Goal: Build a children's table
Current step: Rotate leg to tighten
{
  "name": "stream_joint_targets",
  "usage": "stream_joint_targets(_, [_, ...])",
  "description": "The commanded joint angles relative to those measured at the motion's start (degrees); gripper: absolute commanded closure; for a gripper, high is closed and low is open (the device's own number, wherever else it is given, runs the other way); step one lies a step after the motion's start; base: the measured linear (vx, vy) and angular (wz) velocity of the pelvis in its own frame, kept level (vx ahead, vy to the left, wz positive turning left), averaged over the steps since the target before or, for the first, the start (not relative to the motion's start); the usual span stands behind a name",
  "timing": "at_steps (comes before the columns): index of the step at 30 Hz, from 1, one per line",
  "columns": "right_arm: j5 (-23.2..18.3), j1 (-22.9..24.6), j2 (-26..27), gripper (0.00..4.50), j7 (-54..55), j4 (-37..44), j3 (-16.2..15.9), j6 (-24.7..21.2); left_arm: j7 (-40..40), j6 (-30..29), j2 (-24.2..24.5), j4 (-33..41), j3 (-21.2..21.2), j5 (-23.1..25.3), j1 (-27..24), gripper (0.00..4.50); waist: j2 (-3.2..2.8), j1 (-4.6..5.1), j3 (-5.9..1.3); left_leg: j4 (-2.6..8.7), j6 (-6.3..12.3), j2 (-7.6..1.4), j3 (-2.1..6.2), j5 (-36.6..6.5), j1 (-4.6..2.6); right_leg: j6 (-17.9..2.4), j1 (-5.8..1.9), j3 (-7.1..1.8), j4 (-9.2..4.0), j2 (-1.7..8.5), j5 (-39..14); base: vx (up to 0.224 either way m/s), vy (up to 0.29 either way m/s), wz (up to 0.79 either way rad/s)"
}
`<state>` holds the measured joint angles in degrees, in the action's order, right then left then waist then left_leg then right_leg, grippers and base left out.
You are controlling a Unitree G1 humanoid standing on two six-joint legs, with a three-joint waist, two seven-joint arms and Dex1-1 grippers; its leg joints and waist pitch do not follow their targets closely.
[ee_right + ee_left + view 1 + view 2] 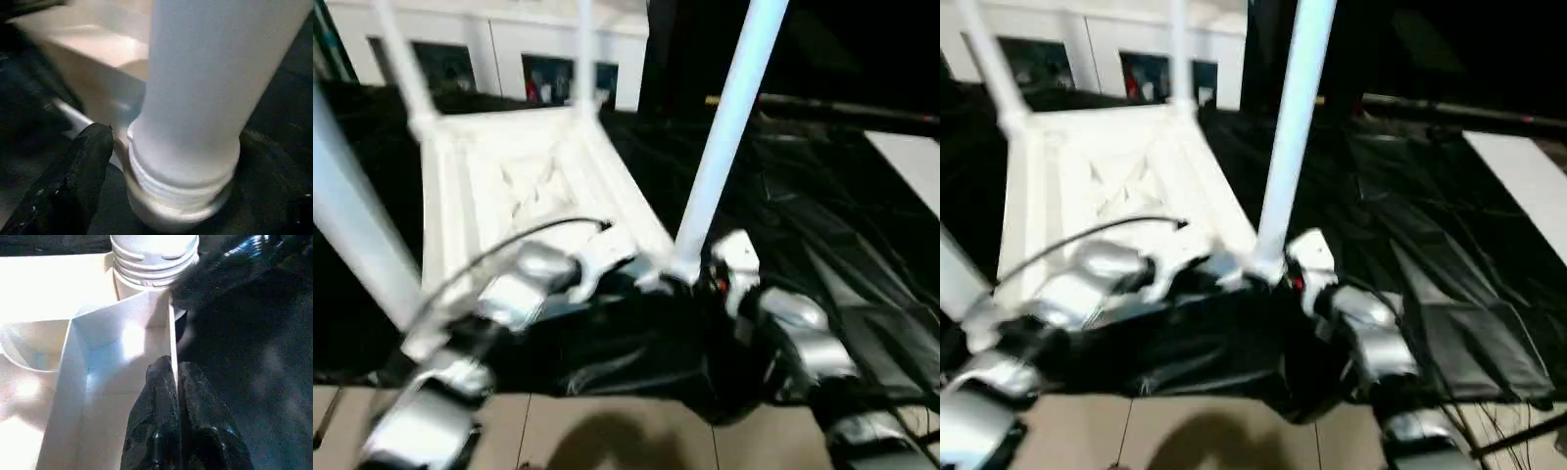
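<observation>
With the children's table (524,186) lying upside down on the black-draped table (822,206), legs pointing up, the near leg (724,127) looks only part-seated: threads show above its socket. Advice: keep the top pinned and turn the leg squarely. Left hand (176,382) is clamped on the tabletop's outer rim. Right hand (88,161) sits beside the leg base, apparently spread. White cabinet (558,59) behind.
</observation>
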<state>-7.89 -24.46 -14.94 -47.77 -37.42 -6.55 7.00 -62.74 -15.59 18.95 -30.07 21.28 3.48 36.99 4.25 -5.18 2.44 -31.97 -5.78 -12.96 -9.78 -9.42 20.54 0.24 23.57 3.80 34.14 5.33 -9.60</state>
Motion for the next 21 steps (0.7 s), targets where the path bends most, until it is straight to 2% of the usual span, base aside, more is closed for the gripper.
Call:
stream_joint_targets(1, [-2.2, 0.7, -2.1, 0.60, -6.6, 3.8, -0.7, -0.8, -7.4, -0.3, 1.0, 2.7, 3.0, -2.5, -2.3, 4.50, -0.06, -0.21, -3.48, 3.05, 3.27, -0.10, -0.77, -10.9, 0.12, -12.5, -3.19, -1.92, -2.93, 1.97, -7.2, 0.053, 0.003, 0.01])
stream_joint_targets(2, [-2.9, 1.0, -2.9, 0.60, -9.5, 4.8, -1.1, -1.3, -9.6, -0.7, 2.4, 4.3, 2.7, -3.4, -2.9, 4.50, 0.12, -0.18, -3.52, 2.86, 4.19, -0.11, -1.00, -9.9, -0.16, -13.9, -3.03, -1.93, -2.60, 1.67, -3.9, 0.000, 0.000, 0.00])
stream_joint_targets(4, [-3.1, 1.0, -3.1, 0.60, -10.2, 5.1, -1.3, -1.4, -10.0, -0.9, 2.7, 4.6, 2.7, -3.5, -3.1, 4.50, -0.08, -0.34, -3.56, 2.85, 4.53, -0.17, -0.96, -9.5, -0.13, -14.5, -3.12, -1.89, -2.37, 1.73, -3.2, 0.000, 0.000, 0.00])
stream_joint_targets(6, [-3.4, 1.1, -3.5, 0.60, -11.5, 5.5, -1.6, -1.6, -10.9, -1.0, 3.6, 5.5, 2.5, -3.7, -3.7, 4.50, -0.22, -0.34, -3.44, 2.88, 4.37, -0.25, -1.04, -10.2, -0.33, -14.9, -2.85, -1.91, -2.49, 1.76, -3.7, 0.000, 0.000, 0.00])
stream_joint_targets(8, [-3.8, 1.2, -3.5, 0.60, -12.6, 5.8, -1.8, -1.9, -11.4, -1.3, 4.3, 6.5, 2.3, -3.9, -4.4, 4.50, 0.14, -0.51, -3.25, 3.03, 3.36, -0.27, -1.04, -12.3, -0.26, -14.1, -2.86, -1.98, -2.80, 1.94, -7.5, 0.000, 0.000, 0.00])
stream_joint_targets(9, [-3.7, 1.1, -3.4, 0.60, -13.0, 5.9, -1.9, -2.1, -11.4, -1.5, 4.5, 6.8, 2.1, -4.0, -4.5, 4.50, 0.05, -0.54, -3.21, 3.11, 2.85, -0.27, -1.00, -13.1, -0.30, -13.4, -2.83, -2.02, -2.95, 1.99, -9.3, 0.000, 0.000, 0.00])
stream_joint_targets(10, [-3.6, 1.0, -3.2, 0.60, -13.7, 5.8, -2.2, -2.4, -11.3, -1.6, 4.6, 6.9, 2.1, -3.9, -4.7, 4.50, 0.53, -0.49, -3.03, 3.16, 2.73, -0.28, -1.01, -13.4, -0.19, -13.1, -2.77, -2.03, -3.10, 2.03, -10.3, 0.000, 0.000, 0.00])
stream_joint_targets(11, [-3.3, 1.0, -3.2, 0.60, -14.1, 5.6, -2.6, -2.4, -11.1, -1.6, 4.6, 6.9, 2.1, -3.8, -4.8, 4.50, 0.30, -0.59, -3.02, 3.22, 2.18, -0.26, -0.94, -14.0, -0.25, -12.1, -2.66, -2.09, -3.25, 2.13, -12.5, 0.000, 0.000, 0.00])
stream_joint_targets(16, [-2.8, 0.8, -3.3, 0.94, -15.4, 4.7, -3.1, -2.6, -11.1, -2.4, 4.9, 7.9, 1.7, -3.8, -5.2, 4.50, 0.53, -0.59, -3.09, 3.16, 1.89, -0.17, -0.87, -12.5, 0.04, -11.2, -2.81, -2.10, -3.08, 2.13, -11.9, 0.000, 0.000, 0.00])
stream_joint_targets(17, [-2.7, 0.7, -3.4, 0.98, -15.4, 4.5, -3.1, -2.6, -11.0, -2.5, 4.9, 8.0, 1.7, -3.8, -5.2, 4.50, 0.56, -0.57, -3.10, 3.12, 2.00, -0.16, -0.88, -11.8, 0.02, -11.4, -2.79, -2.07, -2.96, 2.05, -10.9, 0.000, 0.000, 0.00])
stream_joint_targets(18, [-2.7, 0.7, -3.4, 1.28, -15.4, 4.5, -3.1, -2.6, -10.9, -2.5, 4.9, 8.0, 1.7, -3.8, -5.2, 4.50, 0.58, -0.56, -3.12, 3.09, 2.03, -0.14, -0.89, -11.6, 0.05, -11.5, -2.83, -2.07, -2.90, 2.04, -10.5, 0.000, 0.000, 0.00])
stream_joint_targets(19, [-2.6, 0.6, -3.6, 1.37, -15.5, 4.4, -3.0, -2.7, -10.8, -2.7, 4.9, 8.1, 1.7, -3.7, -5.2, 4.50, 0.47, -0.56, -3.18, 3.05, 2.10, -0.14, -0.91, -11.3, -0.05, -11.8, -2.77, -2.06, -2.86, 2.00, -9.8, 0.000, 0.000, 0.00])
stream_joint_targets(21, [-2.6, 0.6, -3.7, 1.39, -15.5, 4.2, -3.0, -2.8, -10.8, -2.7, 4.9, 8.2, 1.6, -3.7, -5.2, 4.50, 0.54, -0.57, -3.23, 2.99, 2.28, -0.11, -0.93, -11.0, 0.00, -12.0, -2.87, -2.04, -2.74, 1.96, -9.1, 0.000, 0.000, 0.00])
